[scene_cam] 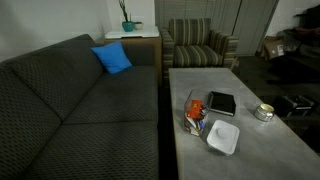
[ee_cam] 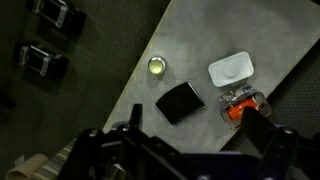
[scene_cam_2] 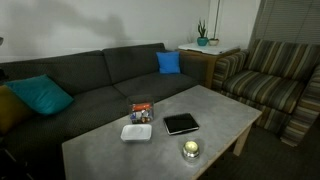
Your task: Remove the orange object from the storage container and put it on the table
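Observation:
The storage container (ee_cam: 250,100) is a small clear box near the table's edge, beside the sofa; it shows in both exterior views (scene_cam: 195,113) (scene_cam_2: 141,112). The orange object (ee_cam: 237,111) lies inside it, also seen in the exterior views (scene_cam: 192,112) (scene_cam_2: 139,110). The grey table (ee_cam: 190,45) (scene_cam: 250,150) (scene_cam_2: 215,108) carries everything. My gripper (ee_cam: 200,135) hangs high above the table, open and empty, its dark fingers at the bottom of the wrist view. The right finger overlaps the container's lower corner in the picture. The arm does not show in the exterior views.
A white square tray (ee_cam: 231,69) (scene_cam: 222,137) (scene_cam_2: 136,131) lies next to the container. A black flat square (ee_cam: 180,102) (scene_cam: 221,103) (scene_cam_2: 181,123) and a round metal tin (ee_cam: 157,66) (scene_cam: 263,112) (scene_cam_2: 190,149) also lie on the table. A dark sofa (scene_cam: 70,110) borders the table.

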Robot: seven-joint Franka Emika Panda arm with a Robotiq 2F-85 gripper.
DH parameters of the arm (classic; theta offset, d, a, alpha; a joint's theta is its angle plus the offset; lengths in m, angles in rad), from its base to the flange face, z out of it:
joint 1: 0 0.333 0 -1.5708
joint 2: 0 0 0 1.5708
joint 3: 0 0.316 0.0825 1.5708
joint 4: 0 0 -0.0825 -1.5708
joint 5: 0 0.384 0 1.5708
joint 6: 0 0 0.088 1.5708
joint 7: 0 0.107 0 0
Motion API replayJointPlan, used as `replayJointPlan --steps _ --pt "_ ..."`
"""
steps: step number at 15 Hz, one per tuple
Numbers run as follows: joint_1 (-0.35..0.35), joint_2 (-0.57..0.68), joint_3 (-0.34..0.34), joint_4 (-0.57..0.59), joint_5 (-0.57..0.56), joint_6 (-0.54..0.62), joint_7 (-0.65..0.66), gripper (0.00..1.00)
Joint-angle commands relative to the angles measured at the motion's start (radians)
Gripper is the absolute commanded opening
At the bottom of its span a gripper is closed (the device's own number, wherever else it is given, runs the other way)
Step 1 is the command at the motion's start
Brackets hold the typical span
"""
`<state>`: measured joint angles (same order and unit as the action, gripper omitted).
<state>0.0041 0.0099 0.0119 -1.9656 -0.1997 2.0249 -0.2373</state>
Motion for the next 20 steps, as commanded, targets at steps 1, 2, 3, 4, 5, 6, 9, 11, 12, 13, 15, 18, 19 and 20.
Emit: replayJointPlan --steps 1,2,3,4,5,6,9,11,12,13,15,18,19,20 --pt "0.026 0.120 0.026 0.112 0.023 0.033 -0.154 1.00" --pt "0.028 0.139 0.033 0.128 0.025 0.032 -0.203 1.00" --pt "0.026 0.089 0.026 0.074 0.008 0.027 -0.114 1.00" --pt "0.030 0.110 0.033 0.092 0.009 0.028 -0.141 1.00" --pt "0.033 0.125 0.036 0.105 0.009 0.028 -0.154 1.00" --pt "0.033 0.132 0.037 0.112 0.008 0.027 -0.161 1.00" --pt "0.040 0.138 0.036 0.121 -0.021 0.028 -0.132 1.00" --pt "0.041 0.194 0.043 0.158 -0.004 0.051 -0.154 1.00" --pt "0.040 0.221 0.048 0.178 0.016 0.070 -0.173 1.00" --pt "0.040 0.250 0.053 0.198 0.028 0.089 -0.185 1.00" --pt "0.044 0.338 0.068 0.264 0.051 0.137 -0.201 1.00" --pt "0.041 0.459 0.103 0.356 0.052 0.206 -0.289 1.00" --pt "0.037 0.498 0.122 0.391 0.058 0.222 -0.338 1.00" --pt "0.033 0.535 0.141 0.424 0.067 0.229 -0.387 1.00"
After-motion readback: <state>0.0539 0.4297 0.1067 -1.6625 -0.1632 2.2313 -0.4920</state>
